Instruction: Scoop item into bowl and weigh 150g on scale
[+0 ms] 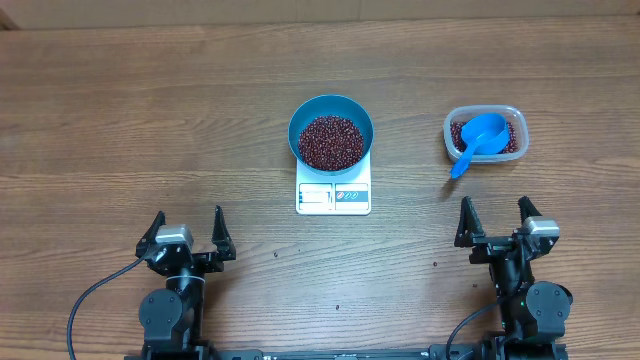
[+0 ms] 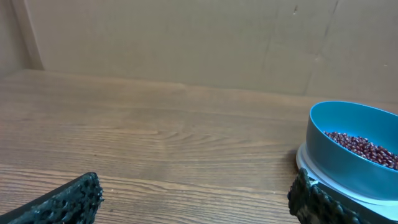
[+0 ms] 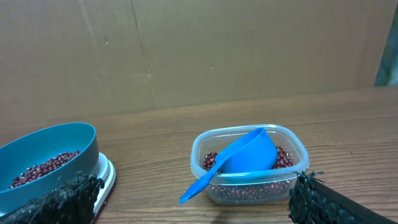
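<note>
The blue bowl [image 1: 331, 108] sits on the white scale [image 1: 333, 197] at mid-bench [image 1: 150, 100], with beans [image 1: 331, 141] heaped inside and the scale's display edge showing. Well apart to the right, a clear tub [image 1: 510, 118] holds a blue scoop [image 1: 478, 140] — its handle juts over the near rim. The left gripper [image 1: 188, 222] and right gripper [image 1: 494, 210] hang released near the bench's front edge — bare wood lies between them and the scale.
</note>
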